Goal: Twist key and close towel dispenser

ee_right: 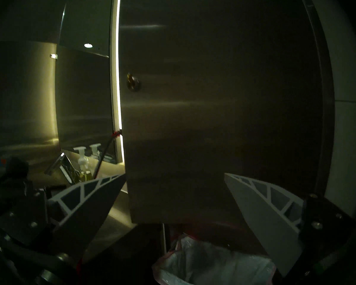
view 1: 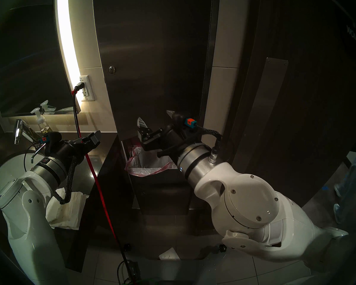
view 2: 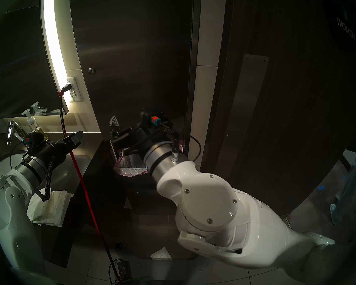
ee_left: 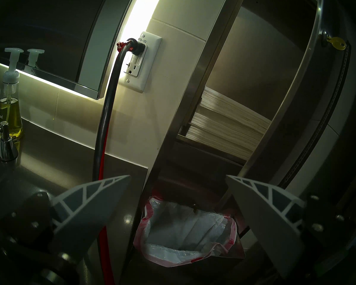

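The towel dispenser (ee_left: pixel 261 97) door stands ajar; the key (ee_left: pixel 336 43) is tiny. Both the left gripper (ee_left: pixel 178 198) and right gripper (ee_right: pixel 174 196) are wide and empty, so fingers may slip off it.

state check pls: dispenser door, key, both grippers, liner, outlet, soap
towel dispenser door: ajar, not latched; towel stack shows through the gap
key: in the lock, ungripped
left gripper: jaws open, empty, short of the door edge
right gripper: jaws open, empty, facing the door front
bin liner: in place, pink rim folded out
outlet: upper socket plugged, lower free
soap bottle: upright, part full
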Tool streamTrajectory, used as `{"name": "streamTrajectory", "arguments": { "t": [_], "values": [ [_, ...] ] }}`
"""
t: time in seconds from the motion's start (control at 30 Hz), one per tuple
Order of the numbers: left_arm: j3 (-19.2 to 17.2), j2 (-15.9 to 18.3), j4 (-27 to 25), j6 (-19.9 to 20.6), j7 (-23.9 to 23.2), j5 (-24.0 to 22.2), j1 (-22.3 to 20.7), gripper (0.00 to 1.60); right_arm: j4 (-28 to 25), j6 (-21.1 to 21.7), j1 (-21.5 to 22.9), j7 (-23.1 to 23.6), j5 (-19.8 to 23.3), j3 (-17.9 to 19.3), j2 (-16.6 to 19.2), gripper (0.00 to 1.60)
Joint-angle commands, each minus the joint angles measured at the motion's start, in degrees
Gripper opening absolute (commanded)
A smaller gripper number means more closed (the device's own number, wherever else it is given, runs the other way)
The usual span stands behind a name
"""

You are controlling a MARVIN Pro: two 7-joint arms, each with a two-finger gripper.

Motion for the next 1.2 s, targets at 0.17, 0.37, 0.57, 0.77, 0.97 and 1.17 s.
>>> {"name": "streamTrajectory", "arguments": {
  "t": [0.17, 0.37, 0.57, 0.77, 0.97, 1.17],
  "values": [
    [0.03, 0.07, -0.33, -0.07, -0.07, -0.05, -0.16, 1.6, -0.9, -2.73, -6.34, -0.19, -0.4, 0.16, 9.02, 1.6],
    [0.03, 0.08, -0.33, -0.08, -0.07, -0.05, -0.17, 1.6, -0.9, -4.7, -8.12, 0.32, -0.71, 0.05, 11.81, 1.6],
    [0.03, 0.08, -0.34, -0.08, -0.07, -0.05, -0.17, 1.6, -0.9, -7.1, -10.01, 1.28, -1.07, -0.62, 14.06, 1.6],
    [0.06, 0.65, -0.55, -0.45, -0.1, 0.24, -0.6, 1.6, -0.9, -9.95, -11.5, 2.67, -1.72, -0.88, 16.47, 1.6],
    [0.56, 1.63, -0.92, -1.12, -0.33, 0.05, -2.65, 1.6, -0.9, -12.43, -12.67, 3.73, -2.46, -1.32, 18.17, 1.6],
    [2.19, 2.58, -1.57, -1.67, -0.79, -0.37, -5.01, 0.72, -0.9, -15.6, -14.01, 4.93, -3.53, -1.83, 20.12, 1.6]
  ]
}}
